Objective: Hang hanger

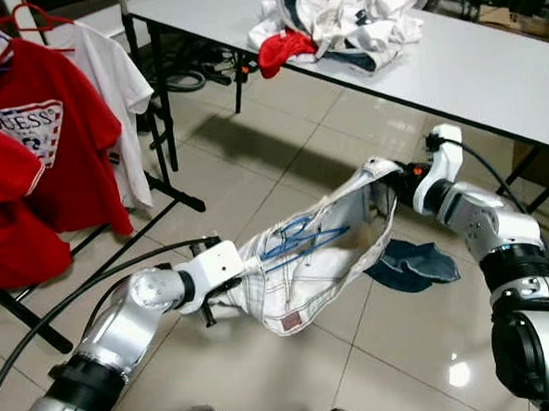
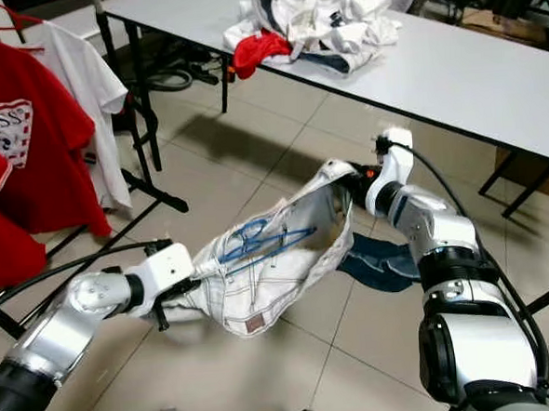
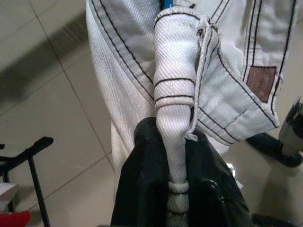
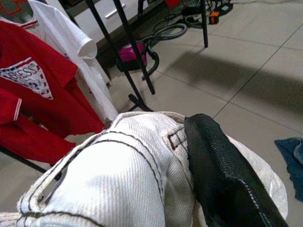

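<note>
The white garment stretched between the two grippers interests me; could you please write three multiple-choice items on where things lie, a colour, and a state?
1. Where does the blue cloth lie?
A on the table
B on the floor below the white garment
C on the rack

2. What colour is the hanger lying on the garment?
A blue
B red
C black

3. How does the left gripper stand?
A open, apart
B shut on the garment
C resting on the floor

Answers: 1 B, it lies on the tiles. 2 A, blue wire shows. 3 B, fingers pinch a fold.
</note>
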